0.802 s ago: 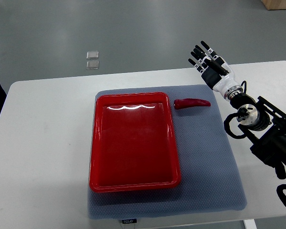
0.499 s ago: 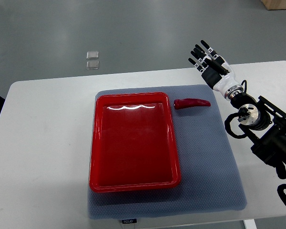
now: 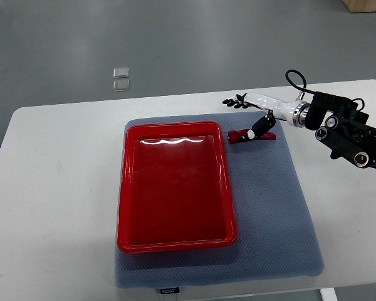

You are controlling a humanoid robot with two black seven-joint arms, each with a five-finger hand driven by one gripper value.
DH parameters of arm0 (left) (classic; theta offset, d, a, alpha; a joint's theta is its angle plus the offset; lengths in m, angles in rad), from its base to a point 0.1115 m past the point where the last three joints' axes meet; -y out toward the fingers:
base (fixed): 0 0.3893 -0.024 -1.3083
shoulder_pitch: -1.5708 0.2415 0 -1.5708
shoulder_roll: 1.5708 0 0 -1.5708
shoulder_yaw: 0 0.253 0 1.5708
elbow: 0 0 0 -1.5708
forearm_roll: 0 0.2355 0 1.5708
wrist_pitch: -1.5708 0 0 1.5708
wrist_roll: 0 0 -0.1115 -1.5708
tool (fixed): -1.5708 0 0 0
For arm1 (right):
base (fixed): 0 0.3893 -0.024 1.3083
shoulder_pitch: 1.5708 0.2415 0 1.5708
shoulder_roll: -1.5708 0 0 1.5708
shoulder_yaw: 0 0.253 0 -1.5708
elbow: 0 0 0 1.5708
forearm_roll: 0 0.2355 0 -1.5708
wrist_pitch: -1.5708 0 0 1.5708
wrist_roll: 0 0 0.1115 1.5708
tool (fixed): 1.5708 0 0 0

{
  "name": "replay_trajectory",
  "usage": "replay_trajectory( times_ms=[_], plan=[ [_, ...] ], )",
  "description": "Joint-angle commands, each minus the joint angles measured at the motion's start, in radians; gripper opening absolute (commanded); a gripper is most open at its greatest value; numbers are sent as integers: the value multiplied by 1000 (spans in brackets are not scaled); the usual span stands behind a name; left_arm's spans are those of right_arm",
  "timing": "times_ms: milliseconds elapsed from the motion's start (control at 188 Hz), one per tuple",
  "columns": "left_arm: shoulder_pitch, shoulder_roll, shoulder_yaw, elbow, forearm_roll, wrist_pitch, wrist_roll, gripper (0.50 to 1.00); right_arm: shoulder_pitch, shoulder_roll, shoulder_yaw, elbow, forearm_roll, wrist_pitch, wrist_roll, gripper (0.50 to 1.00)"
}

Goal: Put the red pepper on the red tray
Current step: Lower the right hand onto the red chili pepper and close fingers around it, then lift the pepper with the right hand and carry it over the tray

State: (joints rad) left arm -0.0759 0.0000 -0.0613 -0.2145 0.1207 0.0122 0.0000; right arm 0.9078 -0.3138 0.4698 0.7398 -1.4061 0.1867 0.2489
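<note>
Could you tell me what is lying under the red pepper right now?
The pepper lies on the grey mat, beside the red tray, not in it. The right hand reaches over it, one finger covering its middle, so the mat directly beneath is hidden.

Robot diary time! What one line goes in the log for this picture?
right hand: open, reaching over small red pepper | pepper: on grey mat, beside red plastic tray | tray: holds nothing | pepper not yet grasped

A grey mat lies on the white table — two small clear squares on the floor beyond.
</note>
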Motion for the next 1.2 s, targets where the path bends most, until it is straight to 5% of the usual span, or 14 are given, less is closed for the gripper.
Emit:
replay_trajectory(
  times_ms=[0, 297, 467, 473, 717, 722, 972, 1094, 1195],
  plan=[
    [-1, 0, 0, 0, 0, -1, 0, 1000, 5, 7, -92, 0, -90, -99, -2, 907],
    [1, 0, -2, 1, 0, 0, 0, 1000, -3, 12, -183, -20, -91, -185, -11, 889],
    [1, 0, 0, 1, 0, 0, 0, 1000, -4, 15, -183, -45, -93, -196, -11, 829],
    [1, 0, 0, 1, 0, 0, 0, 1000, -4, 15, -183, -46, -94, -205, -13, 799],
    [1, 0, 0, 0, 0, 0, 0, 1000, -4, 15, -184, -46, -93, -204, -31, 756],
    [1, 0, 0, 1, 0, 0, 0, 1000, -4, 15, -186, -46, -94, -199, -31, 726],
    [1, 0, -2, 1, 0, 0, 0, 1000, 0, 13, -226, -46, -94, -196, -31, 690],
    [1, 0, -2, 1, 0, 0, 0, 1000, 2, 13, -229, -46, -94, -191, -31, 507],
    [1, 0, -2, 1, 0, 0, 0, 1000, 8, 12, -237, -46, -94, -191, -31, 500]
  ],
)
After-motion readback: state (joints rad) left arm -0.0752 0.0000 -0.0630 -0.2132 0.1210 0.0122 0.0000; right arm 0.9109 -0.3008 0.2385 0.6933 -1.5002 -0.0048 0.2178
